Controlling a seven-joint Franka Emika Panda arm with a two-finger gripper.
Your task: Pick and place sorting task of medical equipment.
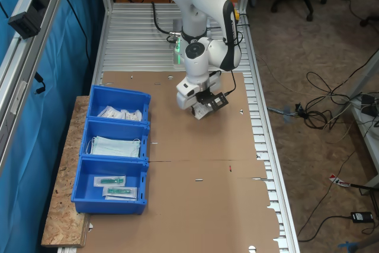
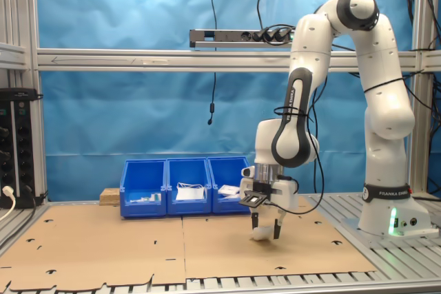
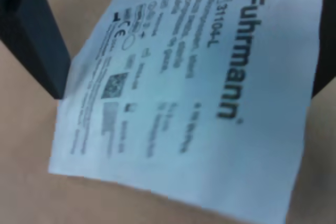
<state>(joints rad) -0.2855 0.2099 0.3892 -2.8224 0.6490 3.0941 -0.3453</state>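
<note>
Where the brown cardboard sheet [image 1: 195, 188] covers the counter [image 1: 136, 34], one white packet [image 3: 189, 103] lies between the two dark fingers [image 3: 31, 35] of the end effector [image 2: 265, 231], its printed face turned up toward the wrist camera. In the wrist view a finger shows at each side of the packet and the end effector is open around it, with the packet's lower part low over the cardboard or resting on it; which, I cannot tell. In the second exterior view the packet [image 2: 260, 233] is a small pale shape between the fingertips, right at the cardboard.

Three blue bins [image 1: 115, 149] stand in a row along the cardboard's edge at the first exterior view's left, touching one another. One bin holds a heap of white packets [image 1: 121, 113], too jumbled to count; the middle bin holds pale blue face masks [image 1: 115, 146], their number unclear; the third holds two long clear packets with green parts [image 1: 115, 186]. In the second exterior view the same three bins [image 2: 186, 187] sit against the blue backdrop.

One white arm [image 2: 372, 101] rises from its base on the metal slats, bends over at the top and reaches straight down, the wrist vertical and the end effector [image 1: 201, 111] well apart from the bins.
</note>
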